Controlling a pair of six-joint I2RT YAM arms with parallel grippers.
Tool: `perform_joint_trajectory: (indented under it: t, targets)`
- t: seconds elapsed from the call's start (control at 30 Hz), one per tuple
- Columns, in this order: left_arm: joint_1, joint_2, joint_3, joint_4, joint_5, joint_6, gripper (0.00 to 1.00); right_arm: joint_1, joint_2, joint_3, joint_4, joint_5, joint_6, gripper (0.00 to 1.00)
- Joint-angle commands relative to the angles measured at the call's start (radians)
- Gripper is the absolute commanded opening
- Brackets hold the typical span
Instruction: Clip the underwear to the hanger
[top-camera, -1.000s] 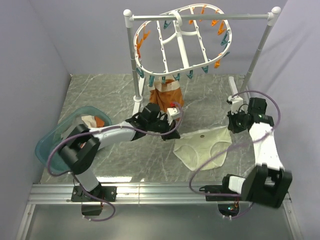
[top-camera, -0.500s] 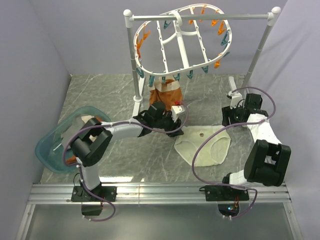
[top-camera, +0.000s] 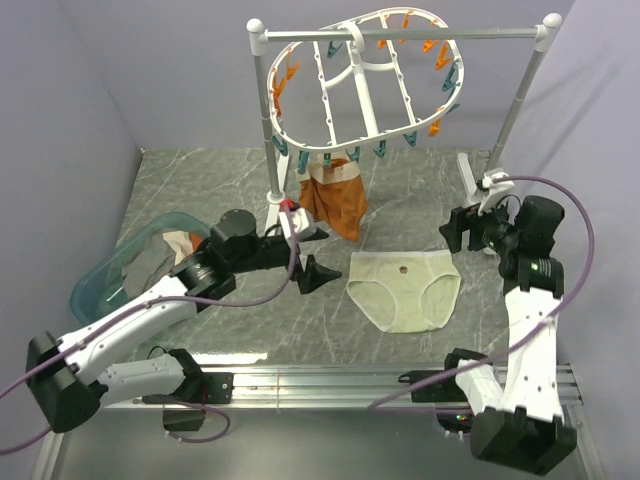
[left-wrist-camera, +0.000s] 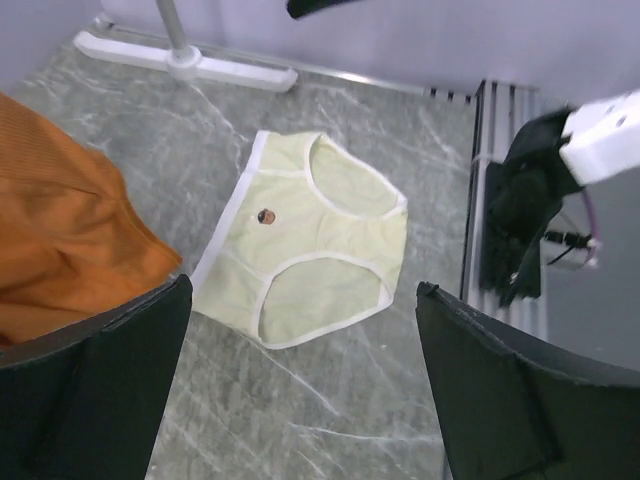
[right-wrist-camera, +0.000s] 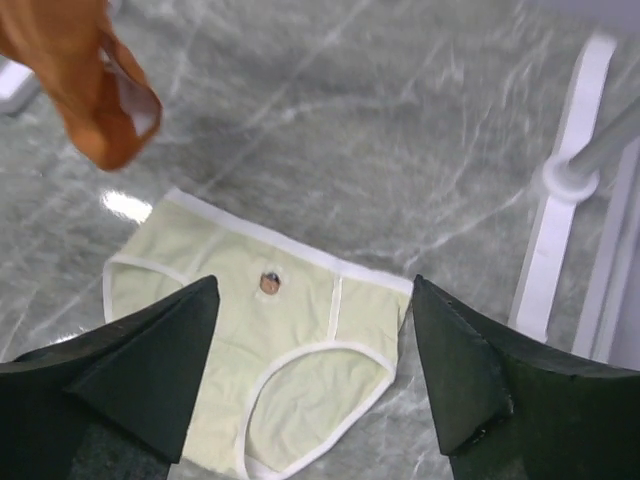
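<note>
Top external shows both arms have backed off the underwear (top-camera: 404, 290), left flat on the table (top-camera: 200, 190) well below the hanger (top-camera: 360, 80); left gripper (top-camera: 315, 254) and right gripper (top-camera: 452, 232) gape empty, so you must regrasp it.

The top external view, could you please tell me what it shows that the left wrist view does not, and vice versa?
Only the top external view shows the hanger hung on the white rail, the teal basin and both arms whole. Only the left wrist view shows the left gripper from behind its own fingers, spread wide with nothing between them. Both show the underwear lying flat on the table, the orange garment and a stand foot.
</note>
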Motion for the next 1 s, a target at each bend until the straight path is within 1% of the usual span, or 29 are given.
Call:
perform_joint_trajectory:
  t: [0.0,0.03,0.07,0.1,0.13,0.17,0.2,0.23,0.27,0.3,0.33,0.37,0.4,0.43,0.47,0.5,0.53,0.57,0.63,0.7,0.77,0.8,0.87,0.9,0.93,0.97]
  targets:
    - [-0.004,-0.07,0.084,-0.083,-0.073,-0.092,0.99,-0.006,-0.102,0.019,0.06,-0.076,0.146,0.86]
    - [-0.004,-0.072,0.102,-0.089,-0.117,-0.119,0.99,-0.006,-0.125,0.008,0.086,-0.079,0.18,0.89]
    - [-0.002,-0.074,0.118,-0.092,-0.148,-0.2,0.99,-0.006,-0.16,-0.001,0.154,-0.085,0.221,0.91]
    - [-0.004,-0.069,0.124,-0.071,-0.172,-0.233,0.99,-0.004,-0.175,-0.012,0.191,-0.094,0.298,0.94]
    - [-0.002,-0.061,0.145,-0.051,-0.177,-0.248,0.99,-0.006,-0.185,-0.032,0.231,-0.108,0.332,0.95]
    - [-0.004,-0.049,0.168,-0.056,-0.141,-0.2,0.99,-0.004,-0.191,-0.038,0.289,-0.126,0.357,0.96]
    - [-0.004,-0.02,0.211,-0.056,-0.12,-0.174,0.99,-0.004,-0.192,-0.045,0.319,-0.177,0.378,0.95]
    - [-0.004,-0.005,0.223,-0.022,-0.101,-0.158,0.99,-0.004,-0.189,-0.056,0.348,-0.203,0.386,0.93]
    - [-0.004,0.007,0.228,0.01,-0.108,-0.161,0.99,-0.003,-0.173,-0.062,0.412,-0.224,0.416,0.91]
    - [-0.005,0.032,0.224,0.05,-0.141,-0.17,0.99,-0.004,-0.165,-0.068,0.449,-0.243,0.438,0.87]
    - [-0.022,0.044,0.208,0.099,-0.184,-0.172,0.97,-0.004,-0.157,-0.09,0.492,-0.26,0.453,0.86]
    - [-0.034,0.06,0.202,0.177,-0.223,-0.154,0.95,-0.004,-0.14,-0.101,0.585,-0.261,0.467,0.86]
    - [-0.048,0.098,0.198,0.222,-0.308,-0.141,0.9,-0.004,-0.131,-0.108,0.624,-0.261,0.488,0.85]
    - [-0.077,0.121,0.202,0.257,-0.348,-0.123,0.85,-0.003,-0.117,-0.107,0.652,-0.261,0.495,0.86]
    - [-0.089,0.168,0.208,0.329,-0.407,-0.079,0.79,-0.003,-0.088,-0.096,0.679,-0.261,0.496,0.85]
    - [-0.097,0.191,0.207,0.38,-0.486,-0.062,0.65,-0.003,-0.071,-0.086,0.684,-0.261,0.496,0.85]
    - [-0.1,0.214,0.213,0.424,-0.496,-0.054,0.59,-0.003,-0.057,-0.063,0.69,-0.26,0.495,0.85]
    - [-0.102,0.262,0.222,0.496,-0.536,-0.046,0.55,-0.003,-0.036,-0.052,0.7,-0.26,0.489,0.85]
    - [-0.102,0.313,0.268,0.539,-0.576,-0.037,0.55,-0.001,-0.021,-0.033,0.707,-0.265,0.48,0.85]
    - [-0.102,0.383,0.329,0.55,-0.603,-0.061,0.55,0.013,0.002,-0.024,0.712,-0.265,0.464,0.84]
    - [-0.1,0.432,0.351,0.57,-0.64,-0.083,0.56,0.04,0.018,-0.016,0.724,-0.254,0.441,0.84]
    - [-0.1,0.443,0.354,0.611,-0.645,-0.087,0.57,0.051,0.022,-0.016,0.735,-0.251,0.434,0.82]
    - [-0.1,0.465,0.352,0.636,-0.637,-0.101,0.55,0.086,0.033,-0.022,0.768,-0.231,0.397,0.8]
    - [-0.097,0.466,0.348,0.638,-0.628,-0.106,0.52,0.133,0.035,-0.021,0.779,-0.2,0.389,0.77]
    - [-0.09,0.465,0.343,0.627,-0.614,-0.114,0.52,0.155,0.042,-0.016,0.793,-0.189,0.389,0.76]
    - [-0.085,0.453,0.336,0.619,-0.575,-0.126,0.52,0.18,0.056,-0.01,0.81,-0.177,0.346,0.75]
